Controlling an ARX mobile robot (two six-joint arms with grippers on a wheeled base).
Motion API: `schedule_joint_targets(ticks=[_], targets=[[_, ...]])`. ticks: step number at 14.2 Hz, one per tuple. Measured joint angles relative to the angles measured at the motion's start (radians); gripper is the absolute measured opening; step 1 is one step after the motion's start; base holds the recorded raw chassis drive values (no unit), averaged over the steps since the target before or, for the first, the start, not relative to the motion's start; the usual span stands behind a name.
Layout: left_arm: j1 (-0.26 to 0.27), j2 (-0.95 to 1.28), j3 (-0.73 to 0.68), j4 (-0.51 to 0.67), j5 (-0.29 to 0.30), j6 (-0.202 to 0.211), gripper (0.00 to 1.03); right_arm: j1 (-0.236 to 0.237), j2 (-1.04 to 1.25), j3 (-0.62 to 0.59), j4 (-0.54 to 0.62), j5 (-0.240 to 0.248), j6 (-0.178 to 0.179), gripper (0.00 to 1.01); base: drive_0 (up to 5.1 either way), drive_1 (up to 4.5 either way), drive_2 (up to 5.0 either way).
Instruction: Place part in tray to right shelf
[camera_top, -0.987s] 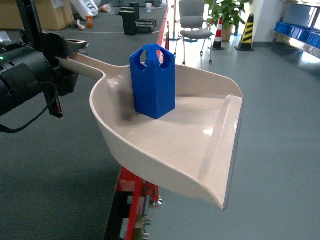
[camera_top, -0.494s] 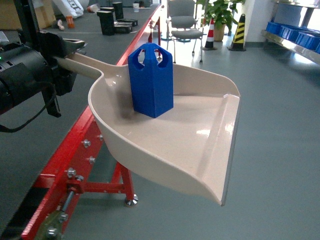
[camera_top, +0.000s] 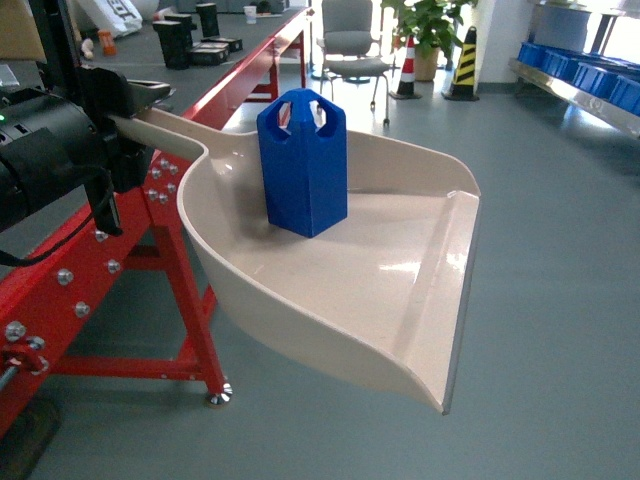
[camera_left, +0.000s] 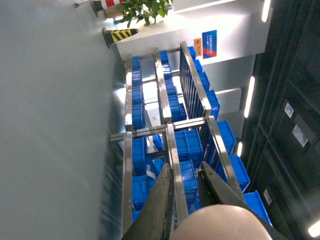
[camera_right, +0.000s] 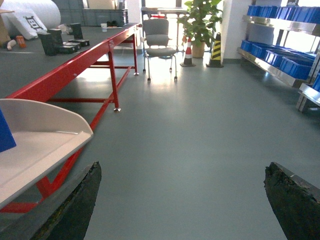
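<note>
The wide cream plastic scoop-shaped tray (camera_top: 380, 290) hangs in the air right in front of the robot, with its flat front lip pointing down and to the right. The left gripper (camera_top: 125, 135) has its fingers shut on the tray's long handle (camera_top: 165, 135), which sticks out to the left. The small bright-blue six-sided plastic part (camera_top: 303, 165) stands upright inside the tray, near the back wall, and it is touching the tray floor. The right gripper (camera_right: 180, 200) holds nothing; its two dark fingers (camera_right: 75, 205) are spread wide apart with only gray floor (camera_right: 190, 145) between them. Just behind and under the tray is the red-framed table (camera_top: 120, 250) with its bolted leg. Farther off stand a gray office chair (camera_top: 347, 45), a green plant (camera_top: 425, 20) and striped cones (camera_top: 462, 65). Far away on the right is the shiny steel right shelf (camera_top: 585, 85) with big blue crates (camera_top: 590, 65) on it. The part is in the tray but the tray is not at the shelf yet, so I think the job now is carrying. To do it well, the robot should keep the tray level, because the tall part could tip or slide toward the low lip, and it should roll slowly and turn gently toward the shelf.
</note>
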Motion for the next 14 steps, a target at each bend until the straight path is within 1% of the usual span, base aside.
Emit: schedule_joint_targets(ticks=[14], targets=[[-0.001,0.001,0.000,0.002,0.003,0.000,0.12,0.000,0.000,0.000,0.000,0.000,0.000,0.98,4.9,-2.41,-2.4]])
